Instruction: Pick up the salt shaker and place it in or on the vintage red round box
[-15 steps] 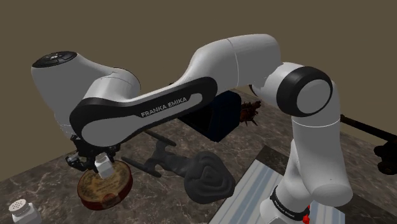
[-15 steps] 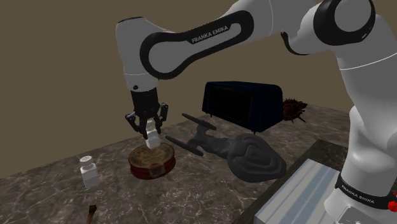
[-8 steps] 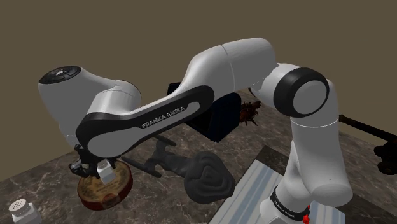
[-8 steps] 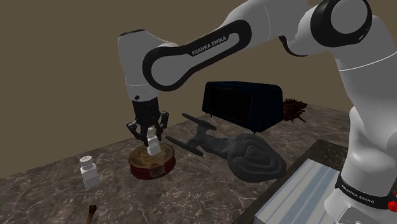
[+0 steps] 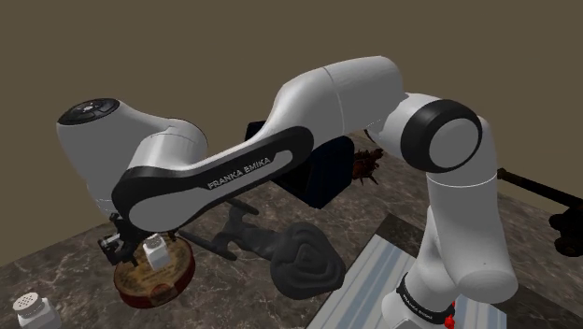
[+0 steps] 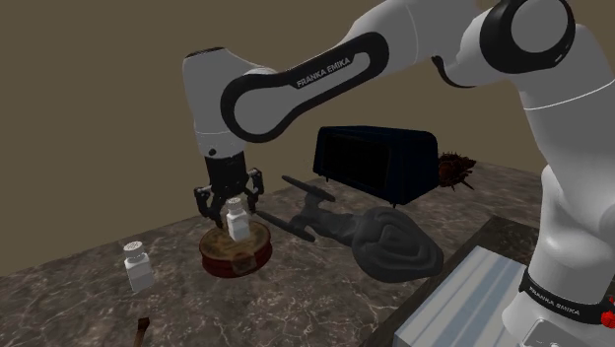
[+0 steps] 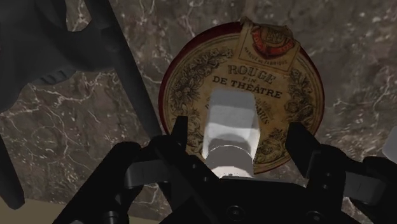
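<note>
With the fingers (image 7: 181, 130) spread wide and gaps on both sides of the salt shaker (image 7: 232, 124), nothing is held by the gripper (image 7: 240, 130). The shaker is stood upright on top of the red round box (image 7: 299, 95), near the centre. Risk: its upper part is flanked by the fingers, so it could be clipped and toppled off the box if the hand is pulled sideways rather than straight up. The arm (image 6: 296, 79) is stretched far out, forearm sloped down, wrist pointed straight down over the box. A second white shaker (image 6: 136, 264) is seen nearby on the marble counter (image 6: 296, 306).
</note>
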Controlling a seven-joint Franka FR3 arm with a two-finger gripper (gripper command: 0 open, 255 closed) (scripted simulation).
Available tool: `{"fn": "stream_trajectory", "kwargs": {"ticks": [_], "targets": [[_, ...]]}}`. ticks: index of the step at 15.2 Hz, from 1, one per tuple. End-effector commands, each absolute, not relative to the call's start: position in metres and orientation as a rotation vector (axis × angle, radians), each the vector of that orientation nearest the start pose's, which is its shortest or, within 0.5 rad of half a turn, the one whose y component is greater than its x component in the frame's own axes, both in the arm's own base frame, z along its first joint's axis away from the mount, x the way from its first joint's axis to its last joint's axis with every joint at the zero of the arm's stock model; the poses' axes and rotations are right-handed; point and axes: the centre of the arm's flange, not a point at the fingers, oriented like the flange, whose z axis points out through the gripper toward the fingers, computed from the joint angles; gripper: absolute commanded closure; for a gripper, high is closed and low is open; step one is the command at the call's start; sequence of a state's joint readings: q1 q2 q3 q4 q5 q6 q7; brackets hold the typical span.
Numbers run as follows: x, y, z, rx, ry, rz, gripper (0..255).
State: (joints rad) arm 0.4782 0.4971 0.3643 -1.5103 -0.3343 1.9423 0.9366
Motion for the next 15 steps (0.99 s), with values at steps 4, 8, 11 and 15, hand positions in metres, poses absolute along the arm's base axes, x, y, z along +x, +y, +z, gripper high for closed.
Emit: {"fn": "stream_trajectory", "kwargs": {"ticks": [4, 8, 11, 15], "targets": [[0.501, 0.471, 0.389, -3.248, 0.009, -0.144, 0], [0.496, 0.477, 0.439, -3.248, 0.009, -0.144, 0], [0.496, 0.477, 0.439, -3.248, 0.008, -0.144, 0], [0.496, 0.477, 0.439, -3.248, 0.009, -0.144, 0]]}}
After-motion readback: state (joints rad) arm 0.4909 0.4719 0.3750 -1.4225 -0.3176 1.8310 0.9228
